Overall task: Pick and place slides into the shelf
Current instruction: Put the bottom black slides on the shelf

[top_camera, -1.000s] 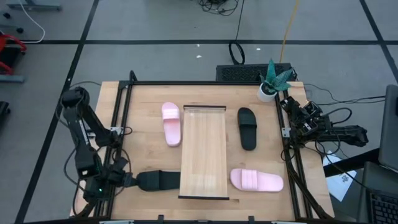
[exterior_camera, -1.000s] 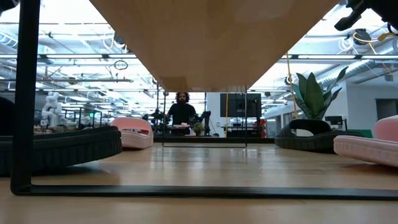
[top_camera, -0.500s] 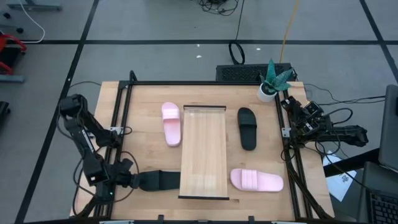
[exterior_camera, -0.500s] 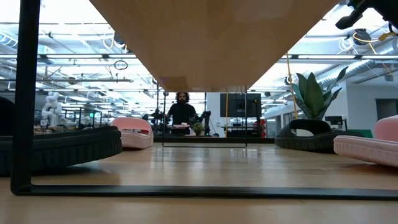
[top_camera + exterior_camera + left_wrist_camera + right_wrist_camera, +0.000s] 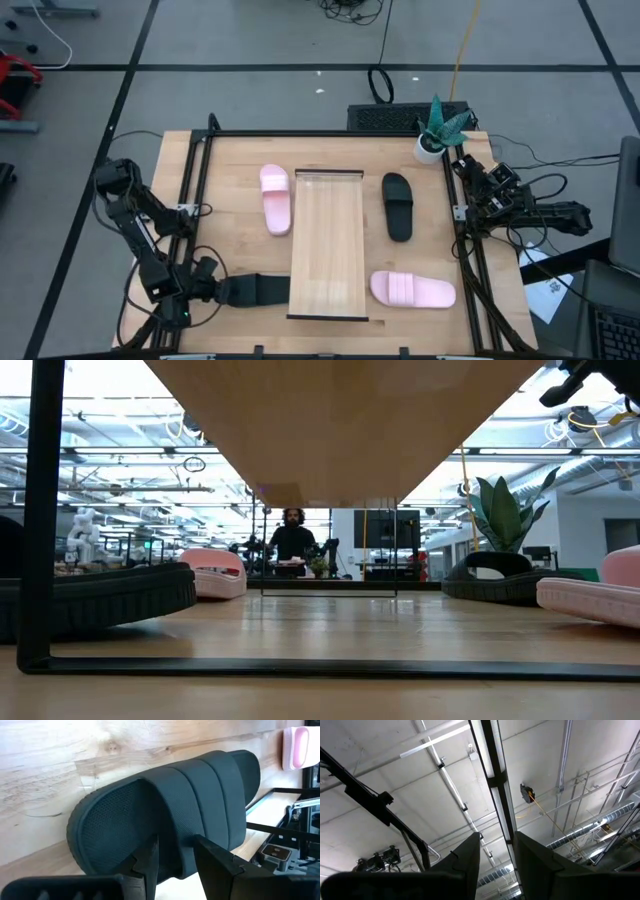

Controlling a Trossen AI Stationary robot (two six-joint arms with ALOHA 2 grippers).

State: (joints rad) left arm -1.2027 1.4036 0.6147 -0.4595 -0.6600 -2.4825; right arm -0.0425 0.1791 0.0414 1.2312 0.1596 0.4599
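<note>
L gripper [image 5: 175,857] part open at black slide [image 5: 170,805] heel, toe hidden under shelf [image 5: 327,245]; R gripper [image 5: 496,855] parked off-table, fingers apart

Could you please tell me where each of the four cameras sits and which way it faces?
High view: overhead, straight down on the shelf, both arms.
Low view: tabletop height, looking under the shelf into the room; an arm part at top right.
Left wrist view: left gripper at the black slide.
Right wrist view: right gripper facing the ceiling.
Shared: high and left wrist views show that black slide.
</note>
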